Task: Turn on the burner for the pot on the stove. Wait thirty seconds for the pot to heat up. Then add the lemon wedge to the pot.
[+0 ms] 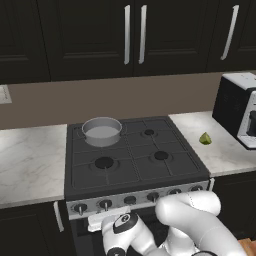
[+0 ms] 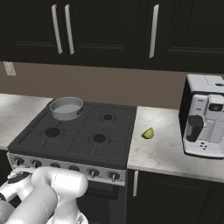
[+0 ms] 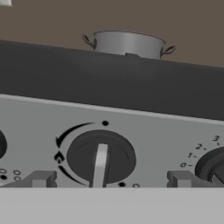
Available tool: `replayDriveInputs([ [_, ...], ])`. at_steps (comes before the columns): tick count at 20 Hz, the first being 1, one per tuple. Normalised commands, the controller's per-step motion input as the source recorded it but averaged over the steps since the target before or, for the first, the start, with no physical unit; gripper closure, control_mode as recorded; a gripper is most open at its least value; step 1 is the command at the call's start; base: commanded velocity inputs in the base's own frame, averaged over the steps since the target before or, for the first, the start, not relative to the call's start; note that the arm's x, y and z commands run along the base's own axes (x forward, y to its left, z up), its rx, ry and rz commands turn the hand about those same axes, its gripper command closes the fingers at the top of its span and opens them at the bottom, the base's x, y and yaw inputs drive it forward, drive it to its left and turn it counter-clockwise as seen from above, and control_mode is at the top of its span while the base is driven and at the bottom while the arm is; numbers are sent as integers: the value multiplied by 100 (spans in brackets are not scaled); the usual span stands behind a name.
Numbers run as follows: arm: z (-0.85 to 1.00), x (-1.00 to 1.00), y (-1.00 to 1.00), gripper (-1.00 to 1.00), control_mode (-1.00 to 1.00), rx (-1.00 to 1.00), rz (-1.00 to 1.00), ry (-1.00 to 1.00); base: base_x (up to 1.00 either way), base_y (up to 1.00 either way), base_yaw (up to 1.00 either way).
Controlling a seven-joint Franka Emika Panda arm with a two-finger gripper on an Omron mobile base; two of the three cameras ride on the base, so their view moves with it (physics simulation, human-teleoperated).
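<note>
left base view: pot (image 1: 102, 131) on stove (image 1: 135, 165) back-left burner; lemon wedge (image 1: 205, 138) on right table, near stove edge.
right base view: same layout, step one pending.
hand view: gripper (image 3: 111, 179) fingers apart, straddling knob (image 3: 100, 158); next, close and twist.

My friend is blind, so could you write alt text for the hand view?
A dark stove knob on the silver front strip sits dead ahead, between the two tips of the open pincer. Above the black stove edge, a silver pot stands against a brown wall.
</note>
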Motion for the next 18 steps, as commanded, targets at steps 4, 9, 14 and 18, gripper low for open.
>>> replayDriveInputs([
  [4,0,4,0,-100,-100,0,0,0,0,0,0],
  [9,0,23,13,-100,-100,0,-3,0,0,0,0],
  [14,0,9,7,-100,-100,0,-1,0,0,0,0],
  [18,0,0,0,-100,-100,0,0,0,0,0,0],
])
